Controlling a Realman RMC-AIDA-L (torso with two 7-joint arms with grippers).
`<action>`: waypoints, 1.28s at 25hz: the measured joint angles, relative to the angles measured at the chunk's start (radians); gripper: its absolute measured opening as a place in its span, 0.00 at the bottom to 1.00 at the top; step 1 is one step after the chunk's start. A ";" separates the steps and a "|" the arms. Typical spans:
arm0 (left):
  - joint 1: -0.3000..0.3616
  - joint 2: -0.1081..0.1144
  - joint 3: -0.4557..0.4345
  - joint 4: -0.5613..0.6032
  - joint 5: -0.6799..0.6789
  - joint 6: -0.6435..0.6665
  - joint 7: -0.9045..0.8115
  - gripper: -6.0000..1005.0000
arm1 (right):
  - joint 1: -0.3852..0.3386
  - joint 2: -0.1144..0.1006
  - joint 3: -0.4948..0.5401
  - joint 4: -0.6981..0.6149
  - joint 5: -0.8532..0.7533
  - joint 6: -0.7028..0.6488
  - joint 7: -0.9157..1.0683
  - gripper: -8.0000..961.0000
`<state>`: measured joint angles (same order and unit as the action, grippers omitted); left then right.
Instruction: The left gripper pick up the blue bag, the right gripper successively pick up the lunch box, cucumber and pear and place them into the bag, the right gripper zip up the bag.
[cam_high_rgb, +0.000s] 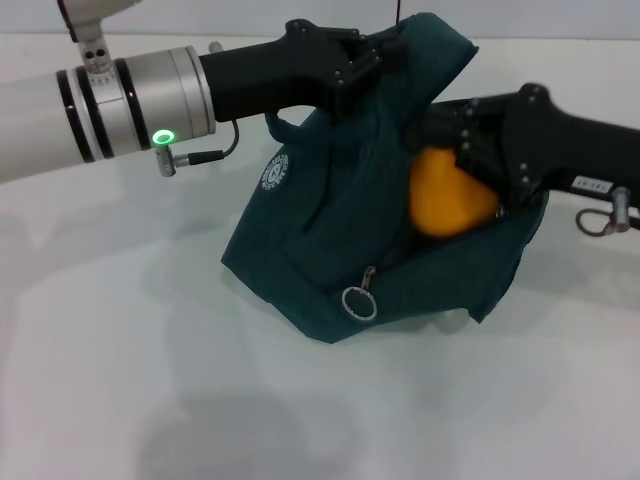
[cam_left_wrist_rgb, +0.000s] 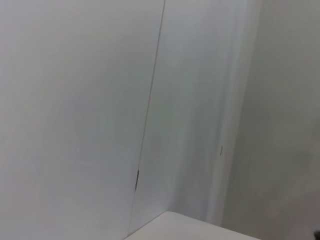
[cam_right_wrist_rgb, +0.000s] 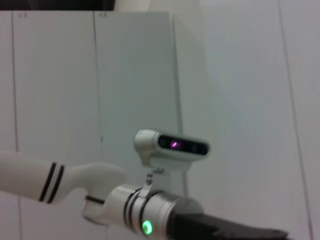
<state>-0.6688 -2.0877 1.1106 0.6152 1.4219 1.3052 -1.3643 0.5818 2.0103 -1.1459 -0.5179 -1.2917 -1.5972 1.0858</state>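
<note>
Counter (cam_high_rgb: 120, 380): white, nearest the head camera; it carries the bag.
Zipper ring (cam_high_rgb: 359, 303): a metal ring pull hanging on the near face of the bag, at the low end of the open zipper line.
Blue bag (cam_high_rgb: 330, 230): dark teal fabric, its base on the counter, its top corner pulled up and back so the body slumps forward. A small white round logo (cam_high_rgb: 274, 172) shows on its left side. The mouth gapes toward the right.
Left gripper (cam_high_rgb: 375, 52): reaches in from the left with its silver wrist and lit green ring (cam_high_rgb: 162, 137); its fingers are closed on the fabric at the bag's upper edge, holding it up.
Pear (cam_high_rgb: 450, 195): orange-yellow, sitting in the open mouth of the bag, partly covered by the right gripper.
Right gripper (cam_high_rgb: 462, 150): all black, coming in from the right at the bag's mouth, right against the pear; I cannot tell how its fingers stand, or whether it grips the fruit.
Right wrist view: shows the left arm's silver wrist (cam_right_wrist_rgb: 150, 212) and a pale wall.
Left wrist view: pale wall panels and a white corner of the counter at the bottom.
</note>
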 joint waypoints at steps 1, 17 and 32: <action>0.000 0.000 0.000 0.000 0.000 0.000 0.000 0.04 | 0.002 0.000 -0.012 0.000 0.000 0.001 0.007 0.05; 0.000 0.000 -0.004 -0.006 0.000 0.000 -0.002 0.05 | -0.038 -0.001 -0.015 -0.017 0.026 -0.015 0.097 0.20; 0.010 0.001 -0.008 -0.008 0.001 -0.001 0.004 0.05 | -0.273 -0.137 0.134 -0.074 -0.177 -0.303 0.025 0.45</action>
<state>-0.6592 -2.0865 1.1030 0.6072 1.4229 1.3041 -1.3607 0.3089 1.8736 -1.0119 -0.5917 -1.4691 -1.9001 1.1104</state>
